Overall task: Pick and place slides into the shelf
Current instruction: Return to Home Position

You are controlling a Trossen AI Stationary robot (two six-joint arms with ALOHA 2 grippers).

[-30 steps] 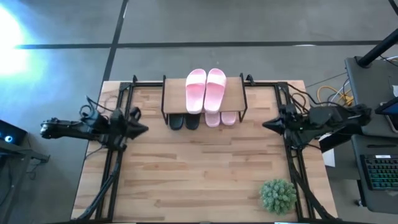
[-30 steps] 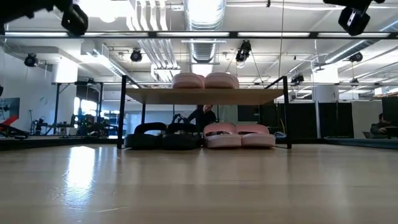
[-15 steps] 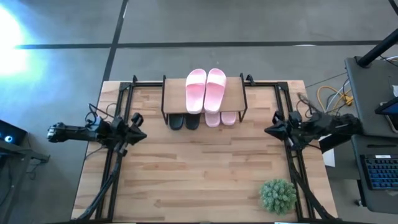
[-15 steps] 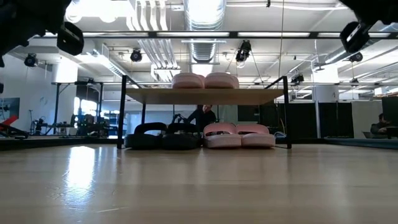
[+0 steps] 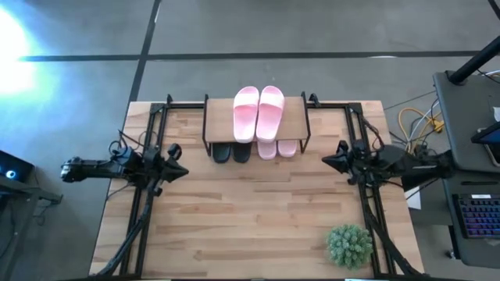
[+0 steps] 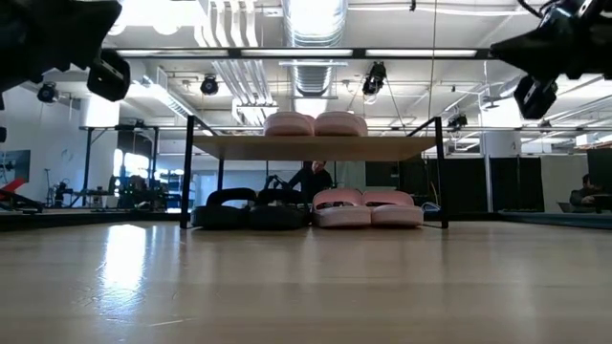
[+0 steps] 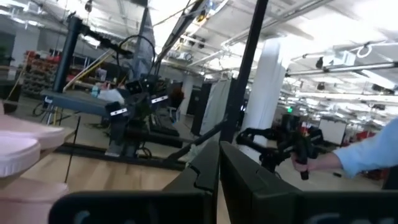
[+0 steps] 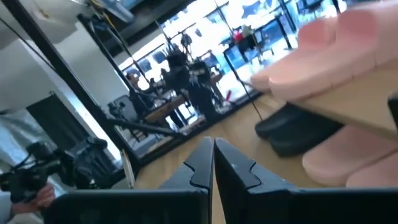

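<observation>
Your left gripper [image 5: 178, 170] and right gripper [image 5: 328, 161] hang pinched closed and empty at the left and right edges of the table [image 5: 250, 226] (clear of the work), since the slides [image 5: 246, 113] sit on and under the far shelf [image 5: 219, 125].

You see two light pink slides [image 5: 258, 113] on the shelf [image 5: 217, 122], whose top board is light tan wood on thin black legs. Beneath it, a black pair [image 5: 231, 152] sits beside another light pink pair [image 5: 277, 148]. The tabletop [image 5: 250, 218] is pale wood, patterned in short staggered strips that vary from cream to honey brown. Both arms are black, the left tool [image 5: 181, 172] and right tool [image 5: 326, 161] included. The plant ball [image 5: 349, 245] is a speckled mid green. The floor [image 5: 312, 31] is grey, crossed by dark lines. A yellow cable [image 5: 414, 119] coils off the tabletop, and in the left wrist view a sleeve [image 7: 373, 155] is light blue.
</observation>
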